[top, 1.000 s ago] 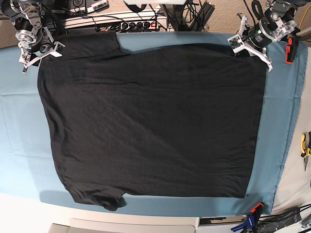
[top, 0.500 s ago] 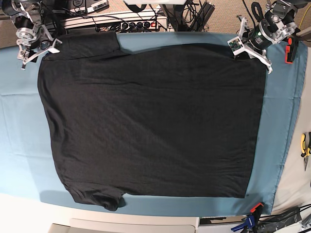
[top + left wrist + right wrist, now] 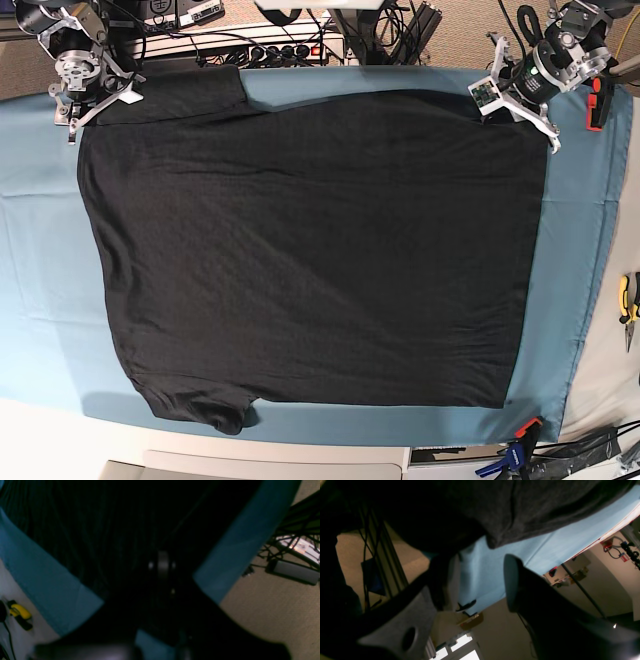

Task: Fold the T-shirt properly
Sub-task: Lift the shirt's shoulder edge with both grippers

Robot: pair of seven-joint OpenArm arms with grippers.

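Black T-shirt (image 3: pixel 310 240) lies flat. The left gripper (image 3: pixel 515 100) is pinched shut on its corner; the right gripper (image 3: pixel 95 90) gapes wide beside the sleeve. Pulling one-sided could bunch it.

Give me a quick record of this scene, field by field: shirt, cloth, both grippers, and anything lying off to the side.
shirt: black T-shirt spread flat, unfolded, no graphic showing
cloth: teal table cloth under it
left gripper: shut, at the shirt's far corner, base view's right
right gripper: open, at the sleeve corner, base view's left
side item: yellow-handled pliers beyond the cloth's edge
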